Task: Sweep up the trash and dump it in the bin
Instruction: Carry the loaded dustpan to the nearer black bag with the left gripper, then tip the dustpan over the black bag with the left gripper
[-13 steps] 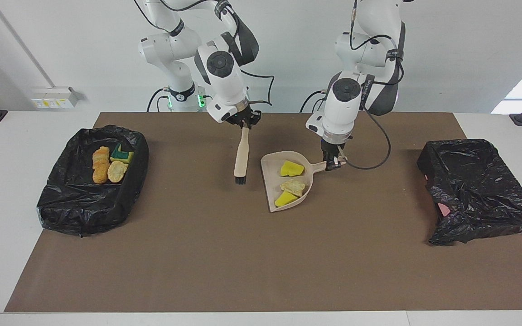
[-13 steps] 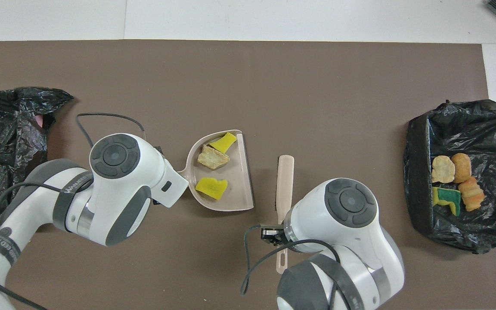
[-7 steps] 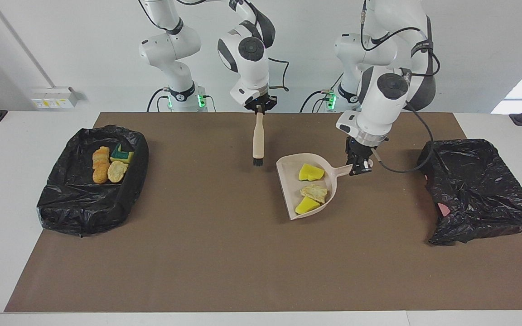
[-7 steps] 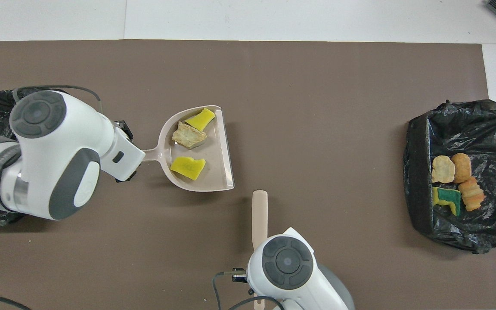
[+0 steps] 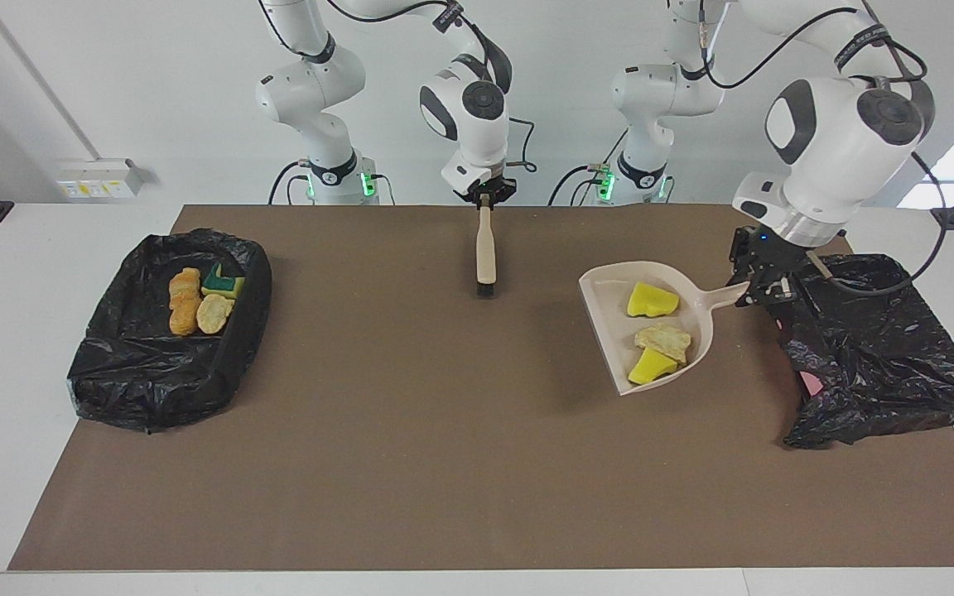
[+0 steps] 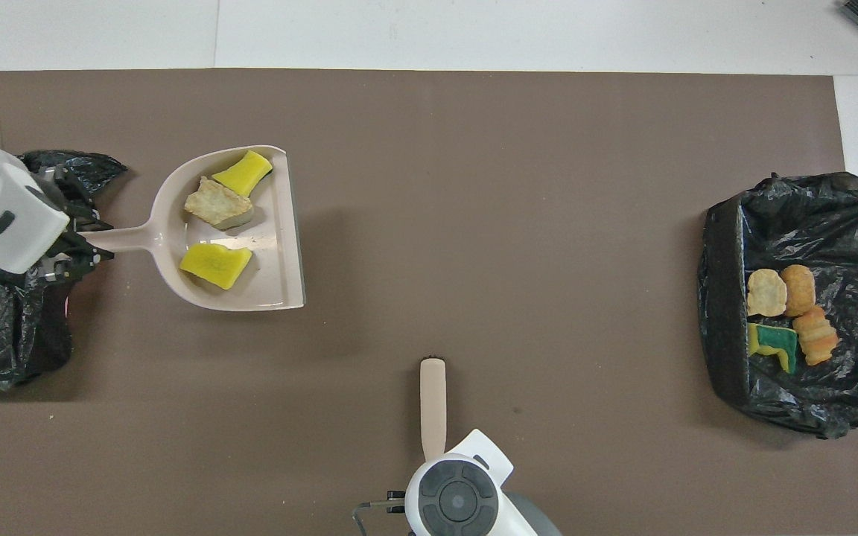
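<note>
Right now I have the left gripper [image 5: 763, 280] clamped on the dustpan [image 5: 609, 285] handle, carrying three trash [image 5: 652, 300] scraps beside the bin [image 5: 883, 348]. Right gripper [image 5: 487, 197] grips the brush [image 5: 485, 252], waiting. Next, I'd carry it over the bin and tip.

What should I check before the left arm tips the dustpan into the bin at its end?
1. Left gripper shut on the dustpan handle: ok.
2. Load aboard: two yellow sponge chunks and a beige lump sit inside the pan: ok.
3. Pan over the bin: not ok, it hangs over the mat beside the bin; only the gripper is over its edge.
4. Bin mouth open: cannot tell, the black bag looks crumpled.
5. Right gripper holds the brush near the robots, away from the pan: ok.
6. Loose scraps left on the mat: none seen, ok.
</note>
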You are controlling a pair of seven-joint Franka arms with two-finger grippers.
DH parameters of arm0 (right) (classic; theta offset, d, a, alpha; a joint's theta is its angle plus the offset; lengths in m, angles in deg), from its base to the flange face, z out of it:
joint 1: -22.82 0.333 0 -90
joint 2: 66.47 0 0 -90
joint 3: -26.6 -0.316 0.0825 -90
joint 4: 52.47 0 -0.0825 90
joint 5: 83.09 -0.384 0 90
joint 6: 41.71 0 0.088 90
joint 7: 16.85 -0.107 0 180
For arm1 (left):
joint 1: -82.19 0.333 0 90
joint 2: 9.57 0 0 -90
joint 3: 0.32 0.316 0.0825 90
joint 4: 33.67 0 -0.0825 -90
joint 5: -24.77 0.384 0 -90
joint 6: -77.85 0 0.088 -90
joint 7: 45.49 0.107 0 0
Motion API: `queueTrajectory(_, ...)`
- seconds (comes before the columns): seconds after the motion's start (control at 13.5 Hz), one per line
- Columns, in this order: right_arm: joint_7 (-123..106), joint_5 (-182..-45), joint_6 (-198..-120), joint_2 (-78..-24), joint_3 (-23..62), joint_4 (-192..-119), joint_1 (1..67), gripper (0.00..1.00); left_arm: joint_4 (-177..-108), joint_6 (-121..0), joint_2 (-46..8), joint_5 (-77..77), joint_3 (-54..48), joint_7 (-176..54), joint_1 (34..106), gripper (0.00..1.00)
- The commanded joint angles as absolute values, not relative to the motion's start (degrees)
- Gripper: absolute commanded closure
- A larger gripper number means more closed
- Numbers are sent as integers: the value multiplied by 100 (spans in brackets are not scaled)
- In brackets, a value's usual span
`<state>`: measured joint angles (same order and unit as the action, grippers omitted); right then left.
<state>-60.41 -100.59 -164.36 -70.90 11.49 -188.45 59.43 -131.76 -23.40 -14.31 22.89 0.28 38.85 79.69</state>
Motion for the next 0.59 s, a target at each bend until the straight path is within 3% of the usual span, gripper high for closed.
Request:
queueTrajectory(0.0, -6123, -9944, -16633, -7157, 1157, -18940, 5947, 100, -12763, -1998, -1616, 2196, -23, 4896, 8700, 100)
queueTrajectory(0.3, -6070, -9926, -17153, -6972, 1166, -19081, 6009, 100, -12456, -1848, -1765, 2248, -5, 6127, 9614, 100)
queueTrajectory(0.37, -6027, -9909, -17135, -6955, 1166, -19081, 6000, 86, -12350, -1857, -1818, 2275, 3, 6409, 9843, 100)
queueTrajectory(0.44, -5939, -9891, -17109, -6937, 1175, -19064, 6000, 60, -12245, -1874, -1879, 2353, 4, 6672, 10063, 100)
queueTrajectory(0.52, -5930, -9839, -17100, -6937, 1175, -19046, 6000, 19, -12044, -1866, -1975, 2476, 12, 6849, 10239, 100)
